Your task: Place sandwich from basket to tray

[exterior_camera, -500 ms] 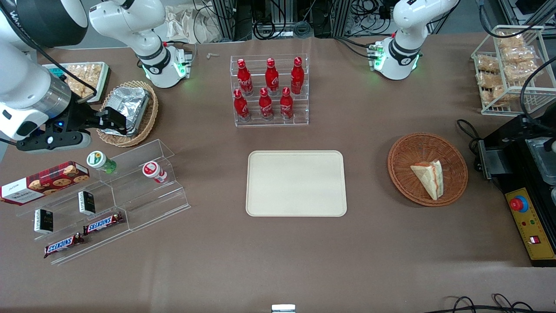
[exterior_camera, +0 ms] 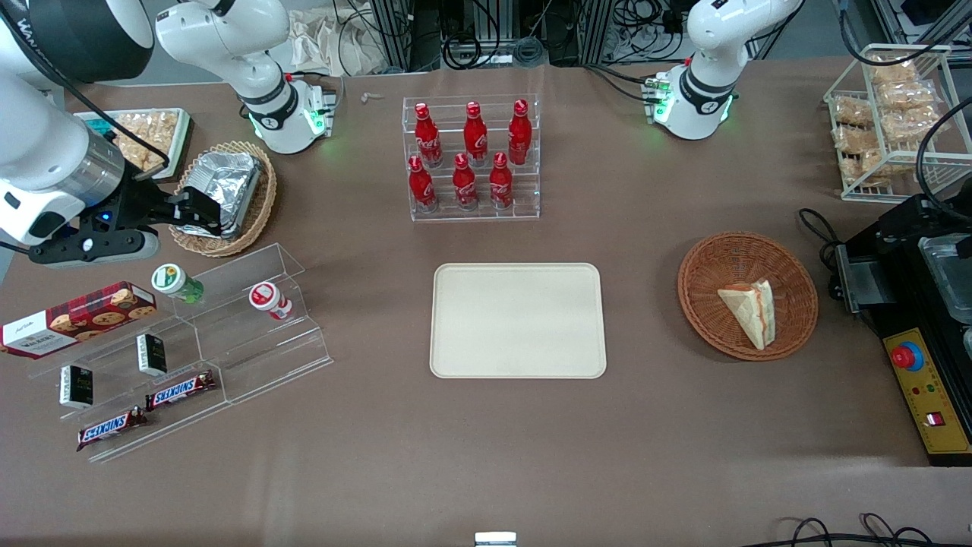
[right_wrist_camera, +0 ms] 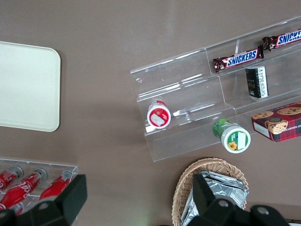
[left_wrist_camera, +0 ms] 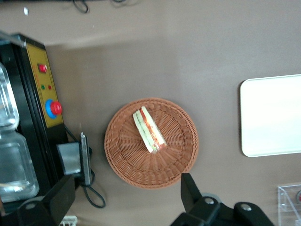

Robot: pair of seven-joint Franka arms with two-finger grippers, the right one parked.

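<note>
The sandwich (exterior_camera: 750, 310), a pale wedge with red filling, lies in the round reddish-brown basket (exterior_camera: 706, 258) toward the working arm's end of the table. The cream tray (exterior_camera: 518, 320) sits bare at the table's middle, beside the basket. In the left wrist view my gripper (left_wrist_camera: 124, 194) hangs high above the table, open, with its dark fingers (left_wrist_camera: 189, 189) spread wide and nothing between them. It is over the edge of the basket (left_wrist_camera: 123, 160), with the sandwich (left_wrist_camera: 149, 129) and a corner of the tray (left_wrist_camera: 270, 115) below. The gripper shows partly at the front view's right edge.
A black control box with a red button (exterior_camera: 923, 387) stands close beside the basket, its cable (exterior_camera: 816, 228) lying near the rim. A wire rack of snack bags (exterior_camera: 888, 114) and a clear rack of red bottles (exterior_camera: 471, 159) stand farther from the camera.
A bit of the working arm at the front view's edge, above the control box, has slipped mostly out of sight. Sandwich, basket and tray have not moved.
</note>
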